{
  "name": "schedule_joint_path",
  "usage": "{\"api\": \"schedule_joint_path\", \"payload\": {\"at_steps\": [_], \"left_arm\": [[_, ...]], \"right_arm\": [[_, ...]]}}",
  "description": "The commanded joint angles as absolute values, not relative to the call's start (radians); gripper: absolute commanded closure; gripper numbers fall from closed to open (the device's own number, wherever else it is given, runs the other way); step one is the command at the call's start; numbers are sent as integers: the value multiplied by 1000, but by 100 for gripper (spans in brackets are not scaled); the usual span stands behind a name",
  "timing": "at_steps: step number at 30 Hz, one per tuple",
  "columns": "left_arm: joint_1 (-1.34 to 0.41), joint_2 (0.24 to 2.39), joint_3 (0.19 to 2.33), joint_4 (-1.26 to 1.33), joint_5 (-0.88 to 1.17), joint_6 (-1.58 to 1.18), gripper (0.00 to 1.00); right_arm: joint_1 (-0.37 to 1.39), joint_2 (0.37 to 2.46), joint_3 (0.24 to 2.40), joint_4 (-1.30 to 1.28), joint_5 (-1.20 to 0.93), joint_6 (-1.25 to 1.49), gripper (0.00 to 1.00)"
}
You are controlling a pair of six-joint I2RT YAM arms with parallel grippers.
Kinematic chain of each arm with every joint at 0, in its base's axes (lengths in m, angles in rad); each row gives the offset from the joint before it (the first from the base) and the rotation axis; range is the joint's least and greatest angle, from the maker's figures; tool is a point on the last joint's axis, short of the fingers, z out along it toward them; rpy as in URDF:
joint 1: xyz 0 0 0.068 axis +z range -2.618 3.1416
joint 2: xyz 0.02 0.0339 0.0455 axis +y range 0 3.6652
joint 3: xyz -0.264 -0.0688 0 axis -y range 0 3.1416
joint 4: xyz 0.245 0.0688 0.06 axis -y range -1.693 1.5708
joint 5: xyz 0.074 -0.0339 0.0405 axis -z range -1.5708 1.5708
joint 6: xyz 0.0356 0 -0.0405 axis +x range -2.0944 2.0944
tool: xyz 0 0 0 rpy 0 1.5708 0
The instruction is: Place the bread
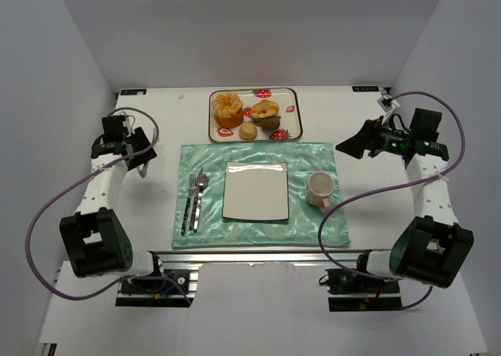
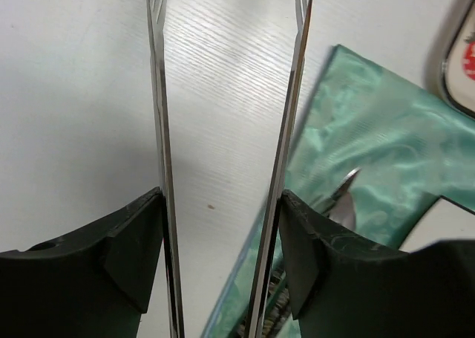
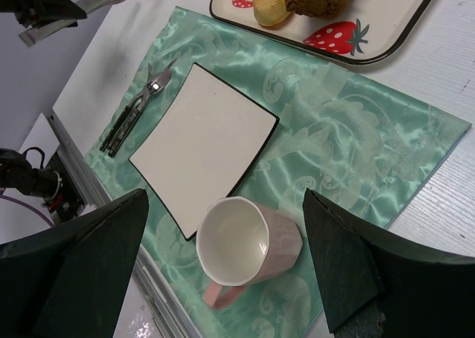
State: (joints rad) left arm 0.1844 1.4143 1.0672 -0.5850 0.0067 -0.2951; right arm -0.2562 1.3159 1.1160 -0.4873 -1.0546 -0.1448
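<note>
Several breads lie on a strawberry-print tray (image 1: 291,98) at the back centre: an orange bun (image 1: 228,109), a second bun (image 1: 264,108), a small yellow muffin (image 1: 248,131) and a brown piece (image 1: 271,123). A white square plate (image 1: 256,190) sits bare on a green placemat (image 1: 313,156). My left gripper (image 1: 139,151) is left of the mat, holding metal tongs (image 2: 157,93) whose arms stand apart with nothing between them. My right gripper (image 1: 352,146) is open and empty, near the mat's back right corner, behind a pink mug (image 3: 245,245).
The pink mug (image 1: 321,188) stands right of the plate. A fork and spoon (image 1: 193,199) lie left of it on the mat. White walls close in the left, right and back sides. Purple cables loop beside both arms.
</note>
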Motion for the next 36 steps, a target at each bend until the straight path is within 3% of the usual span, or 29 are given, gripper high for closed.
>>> {"api": "schedule_joint_path", "payload": {"at_steps": [1, 11, 22, 28, 36], "left_arm": [[170, 1352, 1094, -652, 81, -340, 30], [83, 1336, 1279, -722, 164, -379, 33], [-225, 1468, 1423, -673, 279, -367, 39], [-314, 1581, 1505, -707, 227, -364, 44], [-394, 1719, 1598, -713, 147, -336, 42]], "right_arm": [[-261, 1313, 1132, -448, -1086, -129, 11], [-261, 1312, 1114, -426, -1101, -109, 11], [-261, 1292, 1091, -410, -1100, -101, 11], [-262, 1292, 1091, -405, -1104, -100, 11], [-261, 1290, 1089, -402, -1101, -98, 11]]}}
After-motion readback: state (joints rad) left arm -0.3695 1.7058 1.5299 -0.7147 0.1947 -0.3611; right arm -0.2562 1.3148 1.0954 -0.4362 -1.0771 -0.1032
